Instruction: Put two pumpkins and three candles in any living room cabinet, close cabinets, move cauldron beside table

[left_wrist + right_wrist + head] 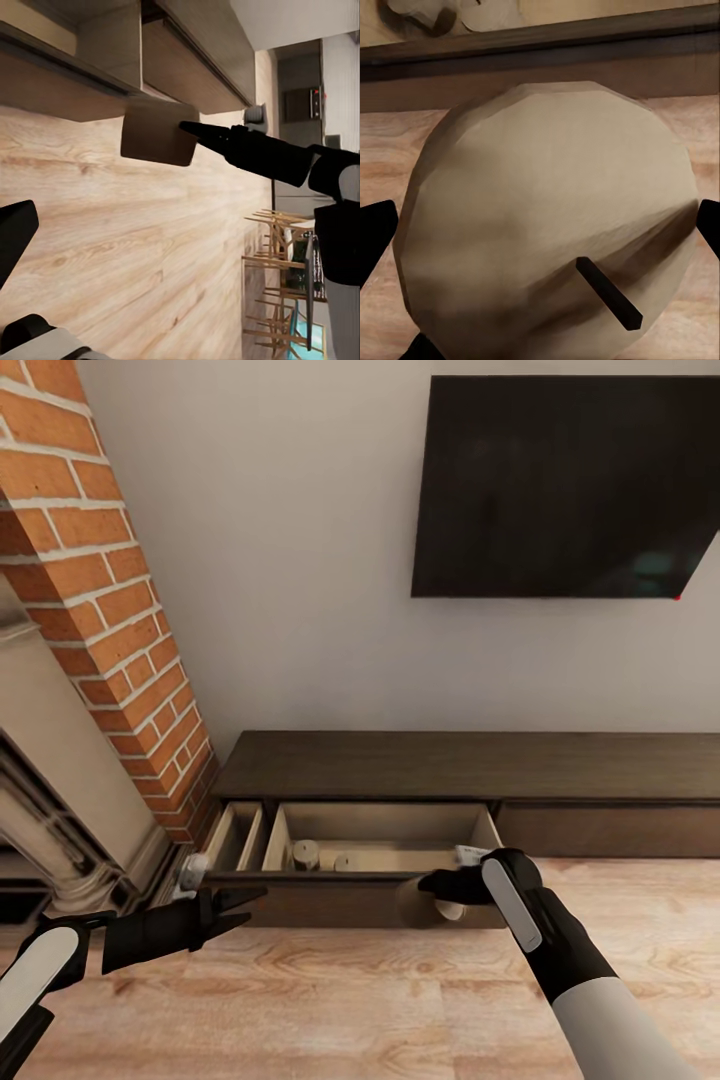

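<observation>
The low dark-brown cabinet (450, 765) stands against the wall with its left drawer (380, 830) pulled out. Two beige candles (305, 853) lie inside the drawer. A third candle (418, 902) hangs in front of the drawer front, with my right gripper (436, 894) shut on it. In the right wrist view this candle (547, 217) sits between the black fingertips (375, 232), wick end facing the camera. The left wrist view shows the same candle (157, 133) above the floor. My left gripper (235, 912) is open beside the drawer's left corner, holding nothing.
A brick chimney (110, 610) and a beige fireplace surround (50, 790) rise at the left, close to my left arm. A dark TV (570, 485) hangs on the wall above the cabinet. Light wood-plank floor (350, 1000) lies in front. Wooden chairs (281, 247) stand far off.
</observation>
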Controlling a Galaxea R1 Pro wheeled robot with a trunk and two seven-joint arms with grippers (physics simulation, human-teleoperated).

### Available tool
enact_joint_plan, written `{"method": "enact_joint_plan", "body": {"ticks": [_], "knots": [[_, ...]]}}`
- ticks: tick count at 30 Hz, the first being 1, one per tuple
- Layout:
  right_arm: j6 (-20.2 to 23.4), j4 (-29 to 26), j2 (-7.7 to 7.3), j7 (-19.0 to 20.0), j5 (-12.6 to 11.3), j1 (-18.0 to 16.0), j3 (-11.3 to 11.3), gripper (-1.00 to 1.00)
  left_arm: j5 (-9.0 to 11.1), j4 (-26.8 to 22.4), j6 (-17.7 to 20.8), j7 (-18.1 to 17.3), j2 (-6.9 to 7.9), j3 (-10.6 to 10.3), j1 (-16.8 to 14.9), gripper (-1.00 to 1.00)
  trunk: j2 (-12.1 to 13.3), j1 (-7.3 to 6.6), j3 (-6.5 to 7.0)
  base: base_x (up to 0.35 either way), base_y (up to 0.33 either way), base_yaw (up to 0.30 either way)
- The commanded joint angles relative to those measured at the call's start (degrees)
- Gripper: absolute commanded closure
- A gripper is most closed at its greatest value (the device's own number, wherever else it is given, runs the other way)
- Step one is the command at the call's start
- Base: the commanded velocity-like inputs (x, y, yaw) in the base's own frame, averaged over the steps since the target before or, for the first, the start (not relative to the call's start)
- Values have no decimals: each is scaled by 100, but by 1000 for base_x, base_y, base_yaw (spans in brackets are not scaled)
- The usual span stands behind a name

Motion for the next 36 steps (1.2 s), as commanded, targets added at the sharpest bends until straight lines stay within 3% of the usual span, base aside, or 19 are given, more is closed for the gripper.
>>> {"method": "enact_joint_plan", "body": {"ticks": [1, 4, 12, 17, 20, 30, 36], "knots": [[18, 2, -14, 149, -14, -4, 12, 100, 0, 3, 10, -25, 4, -5, -4, -100, 39, -23, 14, 0, 0, 0], [17, 12, -113, 543, -7, -4, 9, 100, 31, 13, 11, -25, 5, -6, -4, -100, 160, -89, 68, 0, 0, 0], [12, 22, -159, 658, -5, -4, -14, 100, 39, 16, 9, -25, -4, -6, -4, -100, 480, -265, 211, 0, 0, 0], [12, 25, -156, 668, -17, -4, -566, 100, 44, 19, 11, -25, -4, -10, -4, -100, 681, -374, 301, 0, 0, 0], [12, 23, -156, 670, -16, -4, -739, 100, 45, 22, 7, -25, -4, -9, -4, -100, 801, -440, 355, 0, 0, 0], [12, 21, -148, 670, -23, -4, -801, 100, 42, 20, 4, -25, -4, -12, -4, -100, 841, -462, 373, 8, 0, 0], [12, 21, -147, 670, -16, -4, -801, 100, 44, 21, 4, -25, -4, -14, -4, -100, 841, -462, 373, 259, 0, 0]]}}
